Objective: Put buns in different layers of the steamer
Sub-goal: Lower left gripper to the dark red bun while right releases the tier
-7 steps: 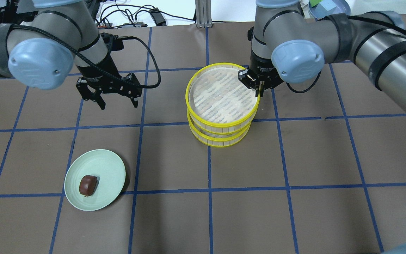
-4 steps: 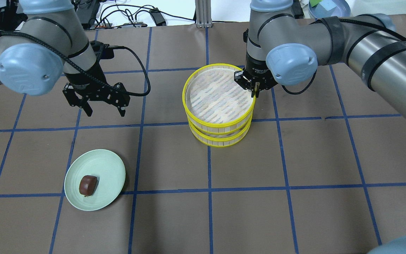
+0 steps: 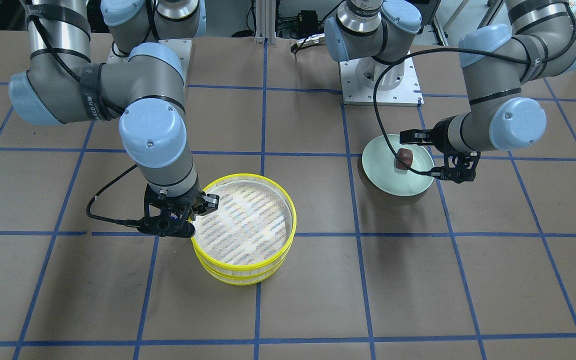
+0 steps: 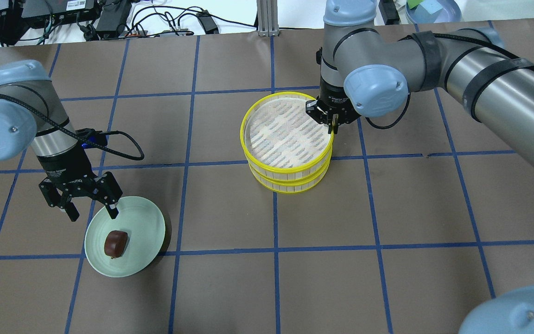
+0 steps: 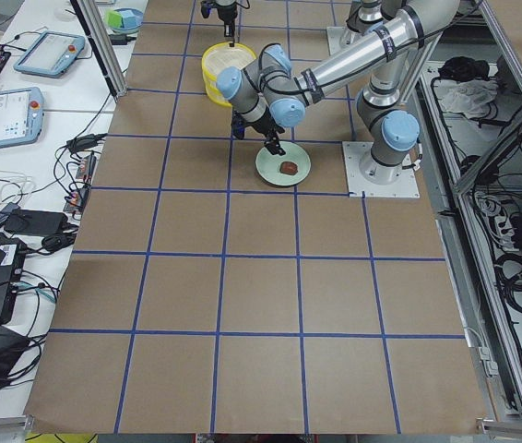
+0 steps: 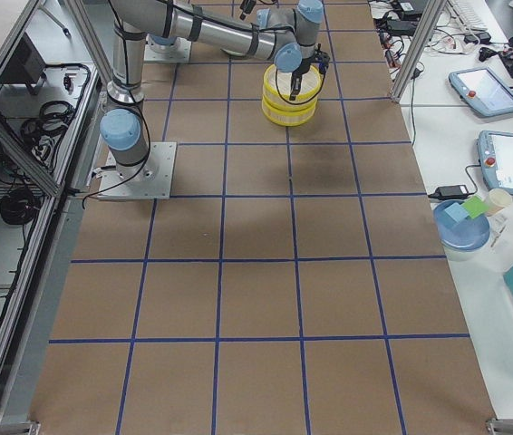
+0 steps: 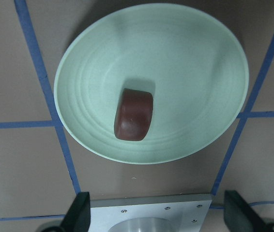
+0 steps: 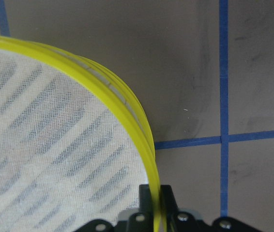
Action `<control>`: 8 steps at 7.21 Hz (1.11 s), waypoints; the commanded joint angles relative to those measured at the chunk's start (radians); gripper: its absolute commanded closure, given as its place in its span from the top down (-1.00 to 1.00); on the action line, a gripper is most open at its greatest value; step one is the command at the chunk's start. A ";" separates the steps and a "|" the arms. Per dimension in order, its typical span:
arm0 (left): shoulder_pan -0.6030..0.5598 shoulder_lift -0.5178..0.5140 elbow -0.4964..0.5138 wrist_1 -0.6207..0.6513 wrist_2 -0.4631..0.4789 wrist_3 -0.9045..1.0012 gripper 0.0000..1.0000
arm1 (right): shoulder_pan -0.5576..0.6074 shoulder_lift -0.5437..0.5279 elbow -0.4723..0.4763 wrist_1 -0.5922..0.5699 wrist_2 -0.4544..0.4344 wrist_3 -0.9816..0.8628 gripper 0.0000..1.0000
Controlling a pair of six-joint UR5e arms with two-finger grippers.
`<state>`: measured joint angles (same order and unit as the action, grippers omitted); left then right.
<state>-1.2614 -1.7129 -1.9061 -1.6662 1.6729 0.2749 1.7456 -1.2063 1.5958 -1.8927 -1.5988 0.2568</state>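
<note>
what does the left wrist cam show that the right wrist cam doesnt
Only the left wrist view: the pale green plate with the dark brown bun lying on it, and the left gripper open, its fingers spread at the bottom corners.

Only the right wrist view: the top steamer tray, its yellow rim pinched in the right gripper, and its striped mesh floor, with no bun on the part in view.

Both: the brown table with blue tape lines.
</note>
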 commanded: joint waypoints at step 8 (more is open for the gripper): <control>0.004 -0.154 -0.106 0.204 0.068 -0.006 0.90 | 0.000 0.016 0.004 0.001 -0.010 -0.017 -0.42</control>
<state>-1.2566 -1.8462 -2.0126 -1.4883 1.7474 0.2708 1.7456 -1.1934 1.5999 -1.8914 -1.6091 0.2400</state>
